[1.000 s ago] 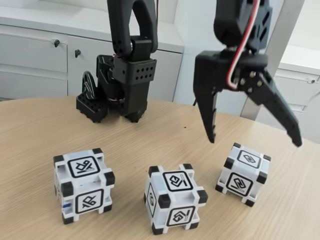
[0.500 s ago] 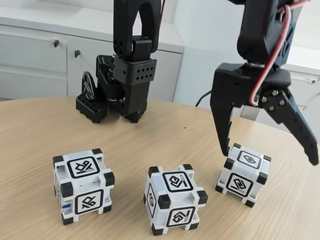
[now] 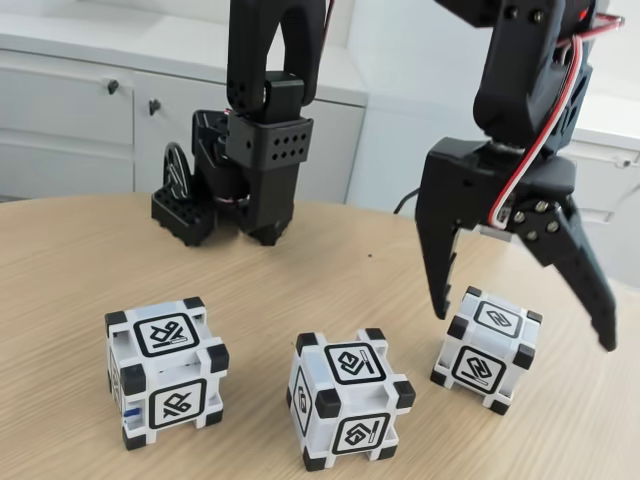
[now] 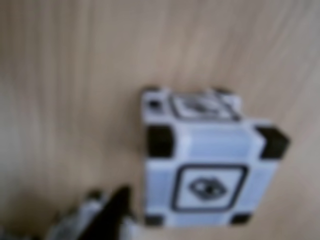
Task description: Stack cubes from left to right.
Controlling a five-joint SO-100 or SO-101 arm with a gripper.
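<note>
Over the right-hand part of the tabletop (image 3: 60,250), as the fixed view shows it, the claw (image 3: 522,330) hangs with its jaws spread wide and nothing between them. One black finger (image 3: 437,250) points down just behind and to the left of the right cube (image 3: 487,348), its tip level with that cube's top; the other finger (image 3: 585,285) slants out past the cube's right side. Neither finger touches the cube, as far as can be seen.

Three cubes stand in a row on the light wood, well apart from one another and none stacked. The left cube (image 3: 166,371) and the middle cube (image 3: 350,397) sit closer to the near edge; the right cube lies a little farther back and is turned at an angle. Behind the left and middle cubes the arm's black base (image 3: 240,180) stands toward the far edge.

The wrist view, blurred, looks down on a cube (image 4: 207,167) resting on the wood grain, with a dark fingertip (image 4: 107,215) entering at the bottom edge, just left of the cube's lower corner.
</note>
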